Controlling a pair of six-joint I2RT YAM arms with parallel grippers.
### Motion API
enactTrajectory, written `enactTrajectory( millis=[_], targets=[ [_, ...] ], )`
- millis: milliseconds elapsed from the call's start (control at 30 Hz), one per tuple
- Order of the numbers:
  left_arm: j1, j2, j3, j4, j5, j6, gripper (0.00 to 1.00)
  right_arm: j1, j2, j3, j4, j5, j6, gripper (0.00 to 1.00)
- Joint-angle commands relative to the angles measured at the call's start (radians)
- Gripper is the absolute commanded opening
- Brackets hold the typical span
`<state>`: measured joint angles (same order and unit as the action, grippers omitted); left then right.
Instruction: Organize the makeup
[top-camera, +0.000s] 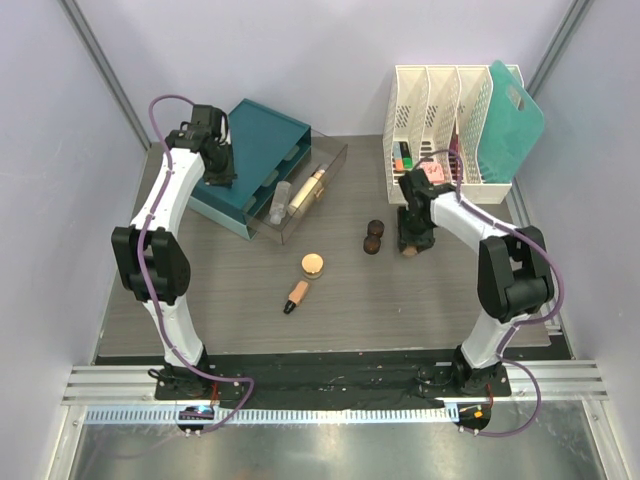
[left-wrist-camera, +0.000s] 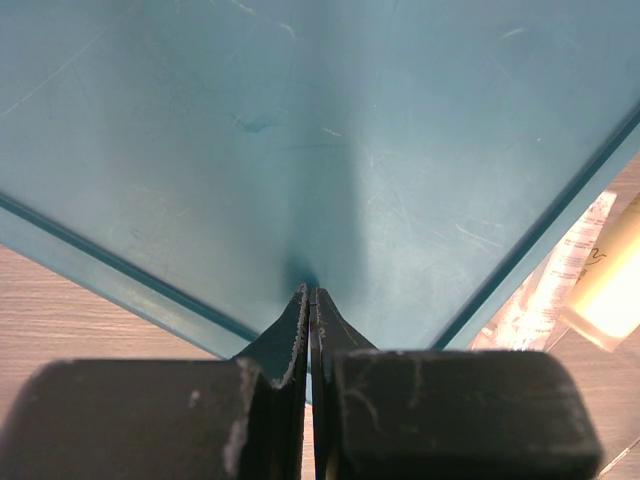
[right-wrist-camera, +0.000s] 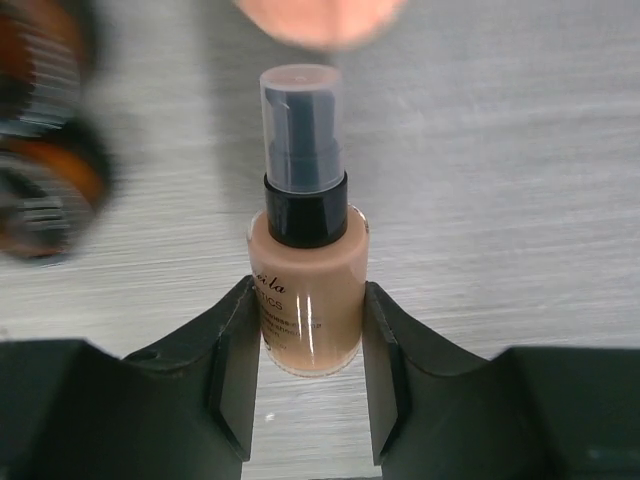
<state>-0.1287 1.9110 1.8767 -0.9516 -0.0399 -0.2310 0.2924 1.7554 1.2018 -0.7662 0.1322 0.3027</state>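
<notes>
My right gripper (top-camera: 410, 240) (right-wrist-camera: 307, 292) is shut on a beige foundation bottle (right-wrist-camera: 307, 270) with a black pump under a clear cap, low over the table right of centre. Two dark-brown jars (top-camera: 372, 236) sit just left of it and show blurred in the right wrist view (right-wrist-camera: 45, 180). A peach compact (top-camera: 313, 264) and a beige tube with a black cap (top-camera: 295, 297) lie mid-table. A clear bottle (top-camera: 280, 203) and a beige bottle (top-camera: 310, 190) lie in a clear drawer (top-camera: 333, 160). My left gripper (top-camera: 218, 172) (left-wrist-camera: 312, 292) is shut and empty, its tip on the teal drawer box (left-wrist-camera: 300, 130).
The teal drawer box (top-camera: 262, 135) stands at the back left with the clear drawer pulled out to its right. A white slotted rack (top-camera: 440, 110) at the back right holds a teal board (top-camera: 515, 120) and small coloured items. A blurred peach shape (right-wrist-camera: 320, 15) lies beyond the bottle.
</notes>
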Motion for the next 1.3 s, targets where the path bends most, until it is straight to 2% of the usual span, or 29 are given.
enactTrajectory(
  millis=[0,233,633,800,900,1000,1033,1133,1267],
  targets=[
    [0.0,0.006,0.024,-0.085,0.017,0.009,0.0,0.004,-0.083,0.174,0.053,-0.167,-0.013,0.01],
    [0.0,0.025,0.055,-0.107,0.018,0.009,0.0,0.043,0.047,0.525,0.073,-0.304,0.024,0.01],
    [-0.002,0.008,0.041,-0.11,0.018,-0.011,0.0,0.189,0.441,1.123,0.07,-0.443,0.085,0.01],
    [-0.002,0.0,0.029,-0.11,0.014,-0.01,0.0,0.223,0.571,1.252,0.094,-0.48,0.159,0.02],
    [-0.002,-0.001,0.03,-0.111,0.006,-0.007,0.0,0.226,0.604,1.245,0.1,-0.519,0.194,0.06],
    [-0.002,-0.004,0.035,-0.114,-0.002,-0.002,0.01,0.229,0.615,1.217,0.116,-0.539,0.205,0.19],
    [-0.002,-0.001,0.038,-0.115,0.0,-0.002,0.01,0.231,0.612,1.198,0.12,-0.539,0.207,0.35],
    [-0.002,0.0,0.047,-0.122,-0.002,0.002,0.01,0.237,0.599,1.165,0.13,-0.519,0.205,0.56],
    [-0.002,-0.003,0.047,-0.119,-0.003,0.005,0.01,0.24,0.575,1.159,0.134,-0.491,0.2,0.73]
  ],
)
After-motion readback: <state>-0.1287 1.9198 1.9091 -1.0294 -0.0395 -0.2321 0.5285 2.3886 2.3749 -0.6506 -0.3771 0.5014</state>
